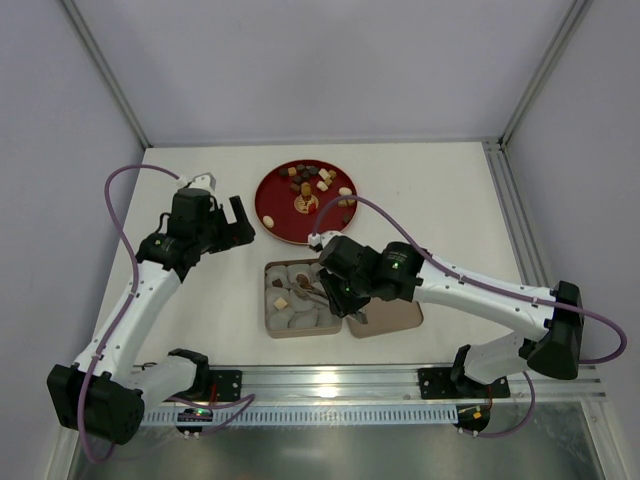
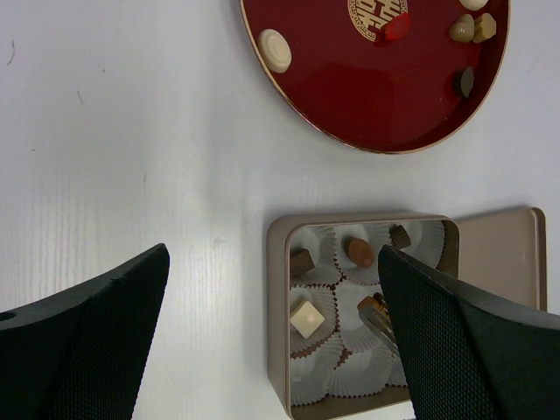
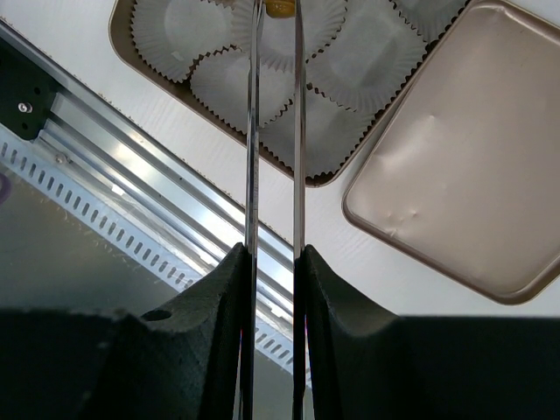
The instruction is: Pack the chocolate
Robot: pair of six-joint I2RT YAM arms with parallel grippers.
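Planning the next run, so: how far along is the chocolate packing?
Done: four pieces sit in paper cups in the box. In hand: the right end effector grips the tongs, which pinch a tan piece at a cup. To do: many chocolates on the red plate, several empty cups, and the lid lying beside the box. The left end effector is open, holding nothing.
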